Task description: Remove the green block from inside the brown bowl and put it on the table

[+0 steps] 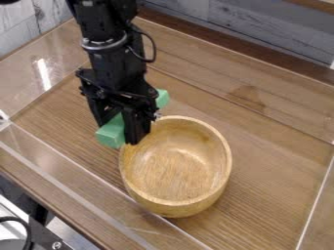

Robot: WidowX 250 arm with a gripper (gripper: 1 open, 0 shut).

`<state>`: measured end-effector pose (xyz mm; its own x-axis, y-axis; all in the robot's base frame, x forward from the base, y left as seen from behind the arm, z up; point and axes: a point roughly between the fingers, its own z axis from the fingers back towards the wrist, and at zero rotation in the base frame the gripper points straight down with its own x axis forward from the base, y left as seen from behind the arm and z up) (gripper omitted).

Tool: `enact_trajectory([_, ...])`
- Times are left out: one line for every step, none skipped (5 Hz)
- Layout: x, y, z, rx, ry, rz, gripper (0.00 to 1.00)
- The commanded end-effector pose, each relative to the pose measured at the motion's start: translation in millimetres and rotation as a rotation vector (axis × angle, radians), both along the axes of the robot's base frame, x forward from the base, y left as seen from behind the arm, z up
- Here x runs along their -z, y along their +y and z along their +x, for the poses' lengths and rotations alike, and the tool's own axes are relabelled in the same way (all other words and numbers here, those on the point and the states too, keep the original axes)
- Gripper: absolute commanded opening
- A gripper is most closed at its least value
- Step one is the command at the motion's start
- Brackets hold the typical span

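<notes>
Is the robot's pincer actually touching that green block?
Touching. The camera's single view shows the pincer shut around the middle of the green block, dark fingers crossing it with green showing on both sides.

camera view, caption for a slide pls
Black gripper shut on the green block beside the brown bowl, which sits with nothing in it on the wooden table
</notes>
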<state>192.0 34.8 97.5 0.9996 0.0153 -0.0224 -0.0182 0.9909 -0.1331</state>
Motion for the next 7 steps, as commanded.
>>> enact_trajectory([-10.1,7,8.2,-0.022,-0.047,0.013,0.0])
enact_trajectory([-8.6,10,8.1,-0.033,-0.048,0.014,0.0])
enact_trajectory([-7.1,12,8.1,-0.041,-0.05,0.013,0.0])
enact_trajectory([-5.7,14,8.2,-0.049,-0.051,0.013,0.0])
enact_trajectory([-4.6,16,8.7,-0.056,-0.053,0.012,0.0])
enact_trajectory([-3.4,17,9.3,-0.063,-0.054,0.011,0.0])
enact_trajectory([-2.3,19,9.9,-0.069,-0.055,0.01,0.0])
